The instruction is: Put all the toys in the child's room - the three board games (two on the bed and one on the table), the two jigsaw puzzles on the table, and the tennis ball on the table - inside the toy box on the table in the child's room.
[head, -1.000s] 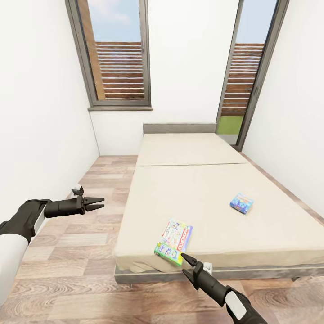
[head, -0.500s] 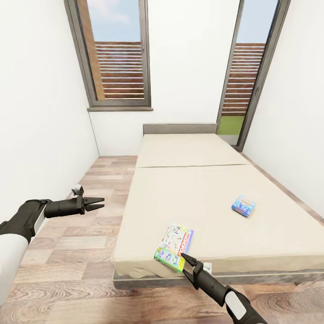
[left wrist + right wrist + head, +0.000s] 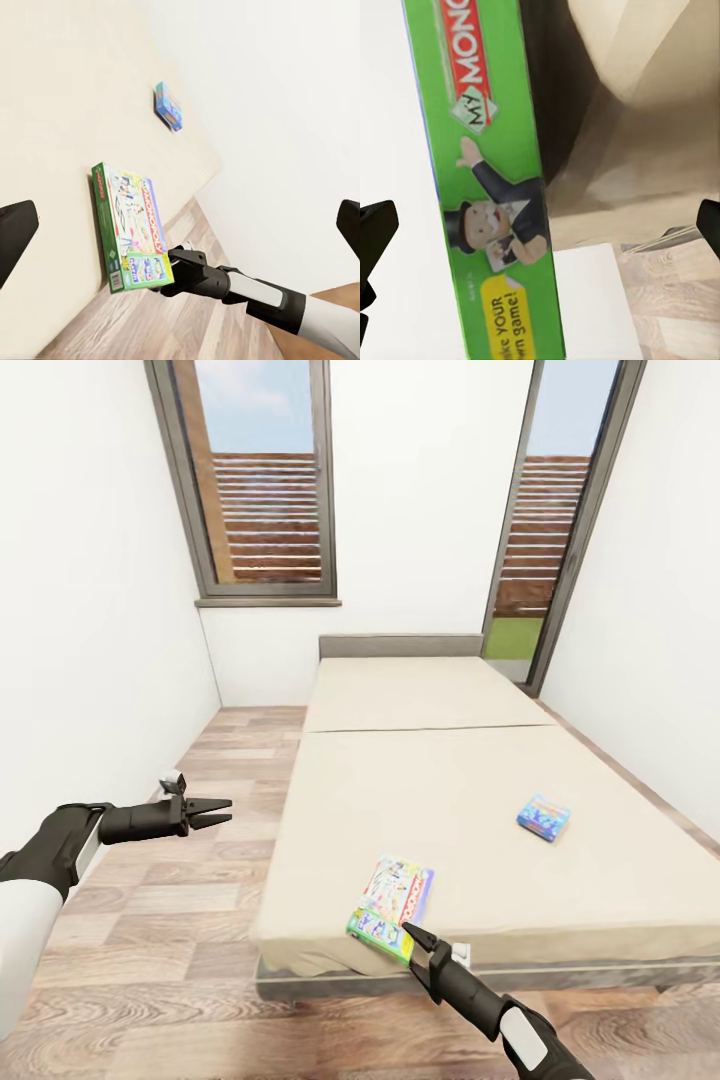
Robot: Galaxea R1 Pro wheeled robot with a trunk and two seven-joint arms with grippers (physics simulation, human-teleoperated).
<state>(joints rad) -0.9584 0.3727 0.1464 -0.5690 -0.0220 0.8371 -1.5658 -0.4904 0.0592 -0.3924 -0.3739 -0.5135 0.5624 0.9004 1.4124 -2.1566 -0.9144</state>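
Observation:
Two board games lie on the bed's [image 3: 450, 780] bare beige mattress. The white one with a green edge [image 3: 392, 905] rests at the foot edge. The small blue one [image 3: 544, 817] sits further right. My right gripper [image 3: 410, 942] is open at the white game's near edge, and in the right wrist view that green edge [image 3: 487, 187] stands between its fingers [image 3: 375, 225]. My left gripper [image 3: 228, 810] hangs open over the floor to the left of the bed. In the left wrist view both games [image 3: 131, 225] [image 3: 169, 106] and my right arm [image 3: 240, 285] show. The table and toy box are out of view.
Wood-plank floor [image 3: 190, 920] runs along the bed's left side up to a white wall [image 3: 90, 660]. A low headboard [image 3: 400, 645] stands under two dark-framed windows [image 3: 265, 510]. The right wall [image 3: 660, 660] runs close to the bed.
The whole view has shifted slightly, so the camera moved. The white game's near edge now lies a little closer to my right gripper. The left arm keeps its pose.

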